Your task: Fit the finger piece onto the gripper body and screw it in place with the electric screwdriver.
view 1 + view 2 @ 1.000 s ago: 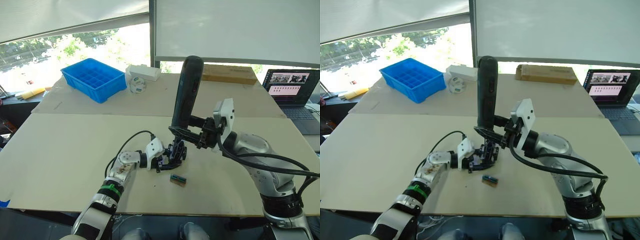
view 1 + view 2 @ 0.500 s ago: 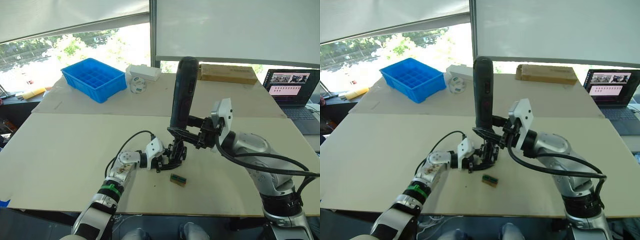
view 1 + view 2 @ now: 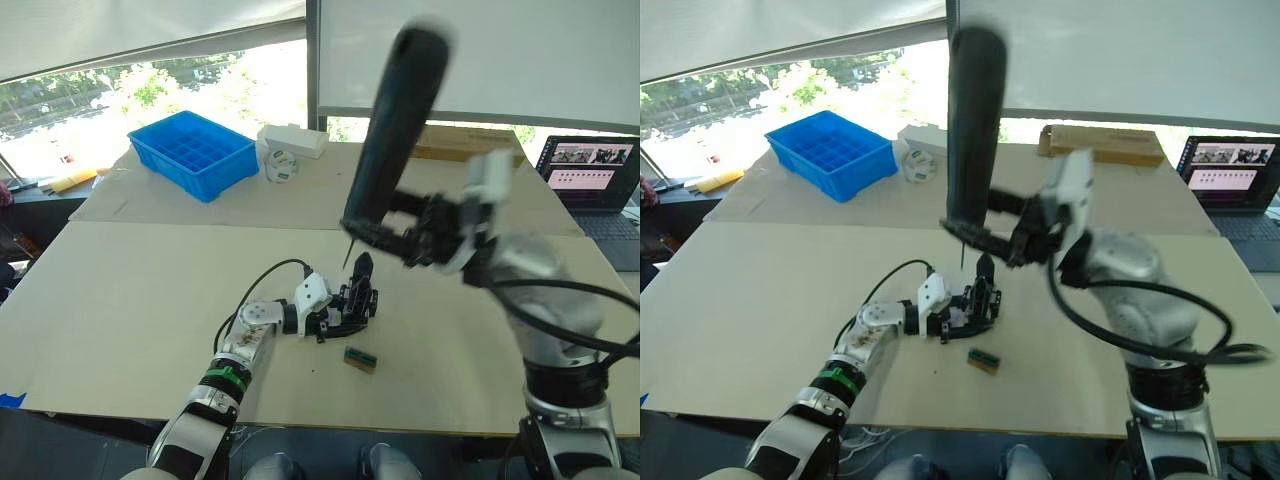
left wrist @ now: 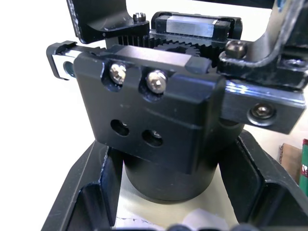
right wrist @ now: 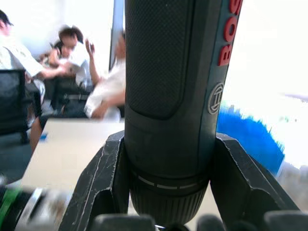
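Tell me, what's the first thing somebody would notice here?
Probably the big black electric screwdriver, held up high above the middle of the table by the right gripper, its thin bit pointing down. Just under it, the left gripper clamps the small black gripper body on the table. At the far left of the table sits a bright blue bin.

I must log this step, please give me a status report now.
Left gripper shut on the gripper body, on the table. Right gripper shut on the screwdriver, bit above the body, not touching. Small green block lies beside, not in the way.
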Tool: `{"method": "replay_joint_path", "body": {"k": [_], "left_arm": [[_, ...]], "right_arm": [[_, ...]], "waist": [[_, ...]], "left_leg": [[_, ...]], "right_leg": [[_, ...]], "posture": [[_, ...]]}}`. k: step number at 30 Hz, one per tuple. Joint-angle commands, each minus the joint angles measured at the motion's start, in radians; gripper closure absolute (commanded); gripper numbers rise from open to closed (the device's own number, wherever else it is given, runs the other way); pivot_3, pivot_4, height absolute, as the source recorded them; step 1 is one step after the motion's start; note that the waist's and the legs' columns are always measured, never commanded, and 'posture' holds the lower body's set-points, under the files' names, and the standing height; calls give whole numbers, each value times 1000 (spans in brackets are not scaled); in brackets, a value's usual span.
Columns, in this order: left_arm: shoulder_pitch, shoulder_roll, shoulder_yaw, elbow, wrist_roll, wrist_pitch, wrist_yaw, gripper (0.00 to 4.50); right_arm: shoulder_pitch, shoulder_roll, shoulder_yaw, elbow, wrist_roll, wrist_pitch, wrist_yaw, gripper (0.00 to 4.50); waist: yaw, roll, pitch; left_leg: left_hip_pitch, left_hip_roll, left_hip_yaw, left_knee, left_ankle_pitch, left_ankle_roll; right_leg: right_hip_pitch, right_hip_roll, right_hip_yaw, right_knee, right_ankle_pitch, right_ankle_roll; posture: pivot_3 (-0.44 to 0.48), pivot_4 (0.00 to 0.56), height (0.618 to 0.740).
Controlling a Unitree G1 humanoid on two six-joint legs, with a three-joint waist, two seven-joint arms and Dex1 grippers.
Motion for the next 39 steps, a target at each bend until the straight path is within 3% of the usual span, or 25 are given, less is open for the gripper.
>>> {"method": "replay_joint_path", "body": {"k": [1, 11, 20, 22, 25, 29, 39], "left_arm": [[7, -7, -10, 69, 25, -1, 25, 2142], [-38, -25, 7, 169, 39, -66, 91, 2142], [-42, -25, 11, 191, 32, -61, 77, 2142], [-39, -23, 16, 190, 32, -62, 86, 1122], [-33, -18, 22, 185, 29, -61, 86, 18], [-7, 3, 32, 154, 24, -63, 80, 18], [155, 304, 146, -194, -146, 83, -115, 18]], "right_arm": [[-6, -12, -40, -53, 74, 6, -6, 2581], [21, -96, -129, -102, 189, 83, -88, 2581], [177, -192, -248, -130, 270, 122, -133, 2581], [202, -200, -259, -139, 276, 117, -138, 2581], [216, -208, -266, -144, 284, 115, -150, 2581], [232, -227, -285, -146, 294, 115, -156, 2581], [452, -341, -536, -144, 321, 127, -118, 2581]], "waist": [[1, 0, 0], [12, 0, 0], [11, -1, 0], [11, -1, 0], [10, -1, 1], [10, -2, 1], [-17, -7, 4]], "left_leg": [[0, 0, 0, 0, 0, 0], [-1, -1, 0, 1, 0, 2], [-1, -1, -1, 0, 0, 2], [-1, -1, -1, 0, 0, 2], [-1, -1, -1, 0, 0, 2], [-1, 0, -1, 0, 0, 3], [0, 4, -1, -6, 4, -5]], "right_leg": [[0, -1, 0, 0, 0, 0], [0, -9, 0, 0, 2, 0], [0, -9, 1, -1, 2, 0], [0, -9, 1, -1, 2, 0], [0, -9, 1, -1, 2, 0], [0, -8, 1, -1, 2, 0], [-4, -1, 5, 0, -1, -6]], "posture": [[0, 150, 740], [0, 150, 740], [0, 150, 740], [0, 150, 740], [0, 150, 740], [0, 150, 740], [0, 150, 740]]}}
